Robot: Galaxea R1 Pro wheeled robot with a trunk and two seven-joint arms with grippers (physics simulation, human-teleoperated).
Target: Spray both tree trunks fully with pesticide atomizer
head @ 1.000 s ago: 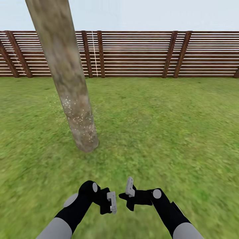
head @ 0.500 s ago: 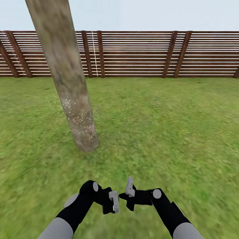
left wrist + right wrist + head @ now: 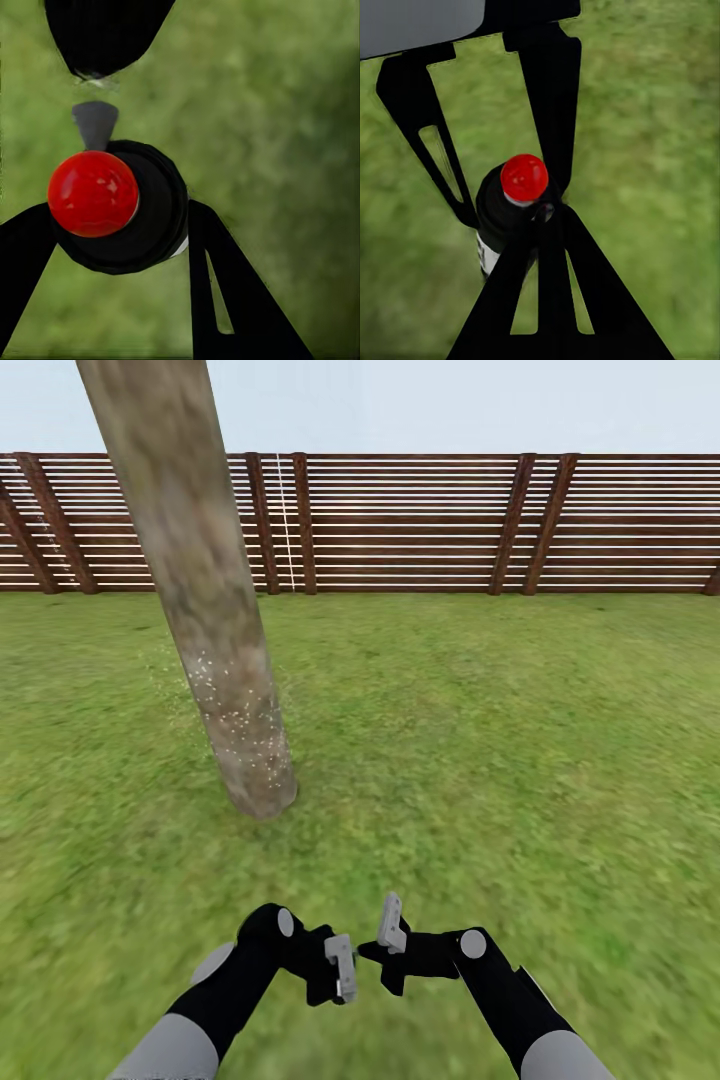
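At the far left of the head view the tree trunk [image 3: 215, 650], thick, pale and mottled, rises at a lean from the garden's grass lawn [image 3: 520, 740]. Whitish specks of pesticide [image 3: 240, 720] dot its lower stretch, down towards the base; higher up the bark looks bare. Behind it the brown slatted wooden fence [image 3: 420, 520] runs across the whole width under a pale sky.

Low in that view, left of centre, the left pincer [image 3: 340, 968] hangs over the grass and points inward at its partner. Its wrist camera shows it clamped on the pesticide atomizer [image 3: 150, 217]: the black bottle sits between the two black fingers [image 3: 225, 300], red round cap [image 3: 93, 193] towards the camera, with the grey nozzle [image 3: 95, 124] jutting out beside the cap. The bottle is held off the lawn.

Just to the right, close by, the right pincer [image 3: 390, 928] faces the left one. In the right wrist view its fingers [image 3: 585, 300] are drawn together into a point that stops just short of the atomizer's grey nozzle, gripping nothing between them.
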